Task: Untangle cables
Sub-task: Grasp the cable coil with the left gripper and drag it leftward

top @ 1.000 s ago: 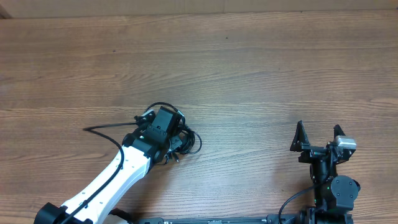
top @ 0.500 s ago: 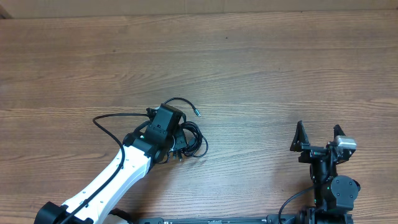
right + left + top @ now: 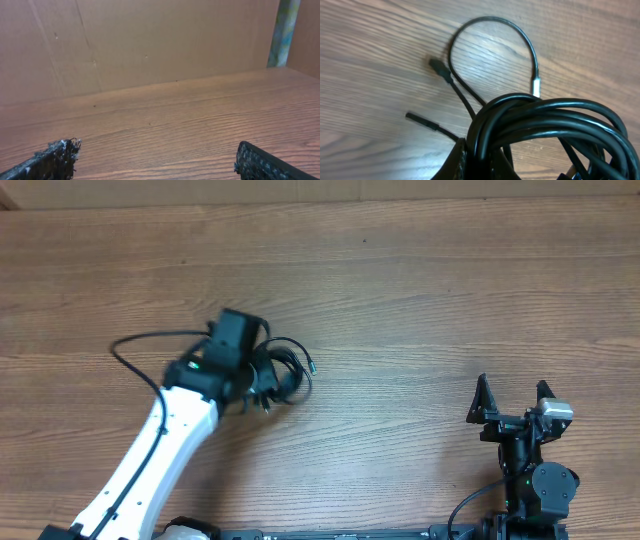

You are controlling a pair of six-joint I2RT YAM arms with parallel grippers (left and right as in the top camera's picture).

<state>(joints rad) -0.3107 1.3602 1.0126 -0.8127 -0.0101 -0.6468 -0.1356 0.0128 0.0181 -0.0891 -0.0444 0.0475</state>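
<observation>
A tangled bundle of thin black cables [image 3: 280, 377] hangs left of the table's middle. My left gripper [image 3: 262, 380] is shut on the bundle. In the left wrist view the cable coils [image 3: 545, 127] fill the lower right, pinched between my fingers [image 3: 485, 160]. A loose loop with a silver-tipped plug [image 3: 536, 86] and two small black plug ends [image 3: 437, 66] hang above the wood beyond. In the overhead view one end [image 3: 311, 365] sticks out to the right. My right gripper [image 3: 511, 402] is open and empty near the front right, far from the cables; its fingertips [image 3: 155, 160] show in the right wrist view.
The wooden table [image 3: 420, 290] stretches behind and between the arms. A thicker black wire [image 3: 140, 345] loops off my left arm to the left. A cardboard wall [image 3: 150, 40] stands beyond the table in the right wrist view.
My left gripper has moved left and away from me, dragging the cable bundle with it. The bundle's loops have shifted. The right arm has not moved.
</observation>
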